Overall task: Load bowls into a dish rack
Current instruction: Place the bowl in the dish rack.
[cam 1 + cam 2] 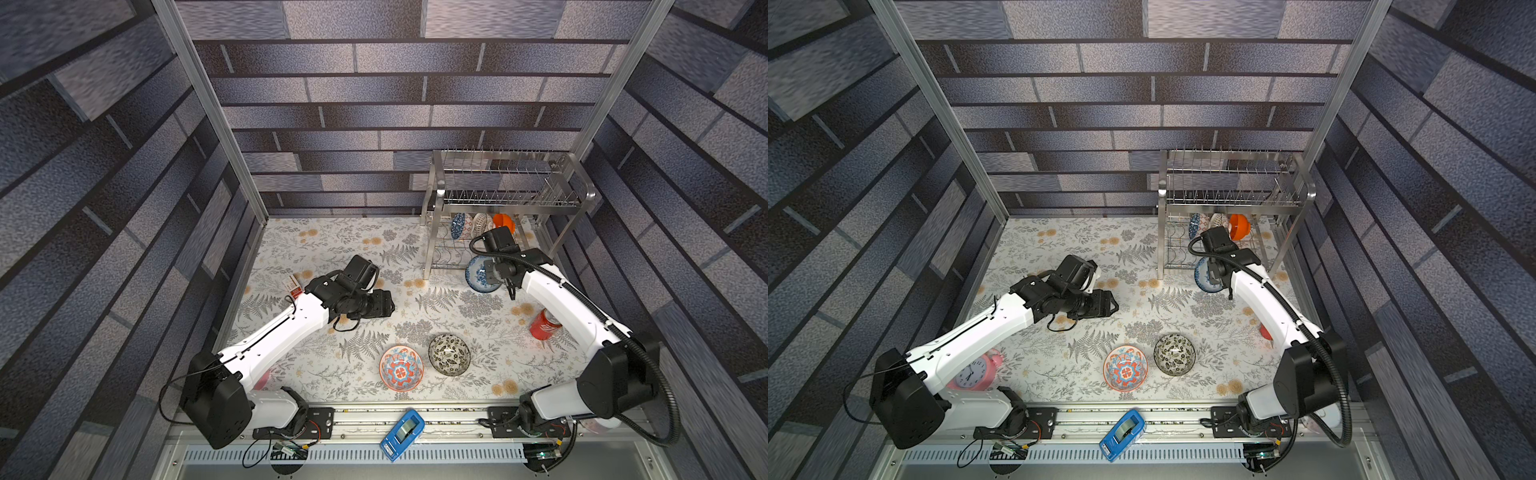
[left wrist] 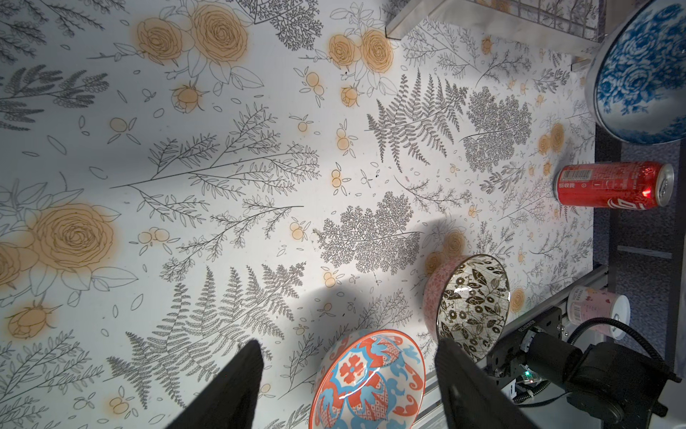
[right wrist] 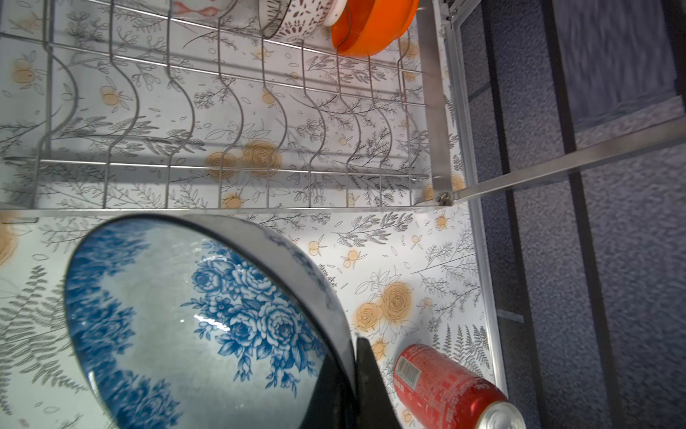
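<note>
Bowls are about half loaded, as we are judging it. Three are standing on edge toward the 12 o'clock side of the lower tier of the dish rack [image 1: 511, 201], which is sitting at about 1 o'clock on the table [image 1: 332, 249]. From 9 to 3 o'clock these are the blue triangle-patterned bowl [image 1: 457, 226], the white lattice bowl [image 1: 482, 224] and the orange bowl [image 1: 503, 221]. We are carrying a fourth, the blue-white floral bowl [image 3: 193, 315], in the right gripper [image 3: 349, 382]. Its jaws are pinching the rim tight, one finger inside and one outside. That bowl is tipped on edge just at 6 o'clock of the rack's front rail and is not yet in any slot; the wavy wires nearest it are standing empty. Two bowls are waiting mouth-up near the table's 6 o'clock: the red-and-blue medallion bowl [image 1: 401, 368], and just beside it at its 2 o'clock, not touching, the black-and-white floral bowl [image 1: 449, 354]. The left gripper [image 2: 349, 347] is hovering left of the table's centre, jaws spread wide and holding nothing, pointing toward 3 o'clock. We are counting six bowls, one rack and two grippers. Away from the task we are also seeing one red can [image 1: 544, 326] at 4 o'clock, one blue tape dispenser [image 1: 402, 434] on the 6 o'clock rail and one pink alarm clock [image 1: 976, 370] at 8 o'clock.
</note>
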Robot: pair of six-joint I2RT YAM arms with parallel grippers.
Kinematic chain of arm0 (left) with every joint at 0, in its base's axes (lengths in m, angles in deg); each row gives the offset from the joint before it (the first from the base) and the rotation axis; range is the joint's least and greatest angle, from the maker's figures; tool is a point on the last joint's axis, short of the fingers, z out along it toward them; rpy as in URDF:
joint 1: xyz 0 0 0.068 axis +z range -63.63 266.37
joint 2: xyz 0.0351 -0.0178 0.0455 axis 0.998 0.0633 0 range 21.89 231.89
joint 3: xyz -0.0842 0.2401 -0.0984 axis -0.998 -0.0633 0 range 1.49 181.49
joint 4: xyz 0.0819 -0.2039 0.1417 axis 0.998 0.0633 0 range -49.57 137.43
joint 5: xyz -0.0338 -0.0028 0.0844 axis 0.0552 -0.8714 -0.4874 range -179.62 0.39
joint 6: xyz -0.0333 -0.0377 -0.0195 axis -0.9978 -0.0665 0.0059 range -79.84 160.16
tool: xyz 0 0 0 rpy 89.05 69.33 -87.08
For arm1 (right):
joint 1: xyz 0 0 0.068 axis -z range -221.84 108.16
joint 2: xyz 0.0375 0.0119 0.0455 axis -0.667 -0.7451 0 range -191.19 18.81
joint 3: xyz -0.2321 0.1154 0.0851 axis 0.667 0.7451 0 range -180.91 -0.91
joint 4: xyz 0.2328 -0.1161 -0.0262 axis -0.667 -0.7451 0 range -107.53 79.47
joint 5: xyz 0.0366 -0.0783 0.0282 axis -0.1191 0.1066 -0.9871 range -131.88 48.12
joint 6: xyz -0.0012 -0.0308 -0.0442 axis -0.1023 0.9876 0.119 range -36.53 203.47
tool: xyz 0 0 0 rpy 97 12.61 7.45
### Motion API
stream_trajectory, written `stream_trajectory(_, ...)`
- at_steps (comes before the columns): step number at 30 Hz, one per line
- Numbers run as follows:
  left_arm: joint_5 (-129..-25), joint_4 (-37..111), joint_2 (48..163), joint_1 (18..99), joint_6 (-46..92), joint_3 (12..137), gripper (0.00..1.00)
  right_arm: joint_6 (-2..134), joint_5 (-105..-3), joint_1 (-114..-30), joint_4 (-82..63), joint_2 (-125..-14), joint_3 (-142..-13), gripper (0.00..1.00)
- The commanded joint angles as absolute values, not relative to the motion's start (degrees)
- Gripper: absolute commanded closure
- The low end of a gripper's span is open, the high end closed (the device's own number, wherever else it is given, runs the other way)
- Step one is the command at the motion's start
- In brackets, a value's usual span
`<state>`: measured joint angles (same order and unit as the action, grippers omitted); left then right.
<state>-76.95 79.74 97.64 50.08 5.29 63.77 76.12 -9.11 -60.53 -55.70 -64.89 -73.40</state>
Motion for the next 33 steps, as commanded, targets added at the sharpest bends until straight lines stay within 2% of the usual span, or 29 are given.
stream_trajectory(1, -77.5, 80.9, 98.3, 50.6, 6.5, 65.0, 0.24, 79.4, -3.6, -59.2, -51.6, -66.4, -76.7, 1.00)
stream_trajectory(10, -77.5, 80.9, 99.2, 51.1, 6.6, 65.5, 0.24, 85.6, 4.0, -57.4, -45.8, -71.4, -79.0, 1.00)
stream_trajectory(33, -78.0, 79.2, 101.1, 51.9, 5.2, 65.1, 0.24, 100.4, 14.3, -53.6, -32.6, -86.9, -87.4, 1.00)
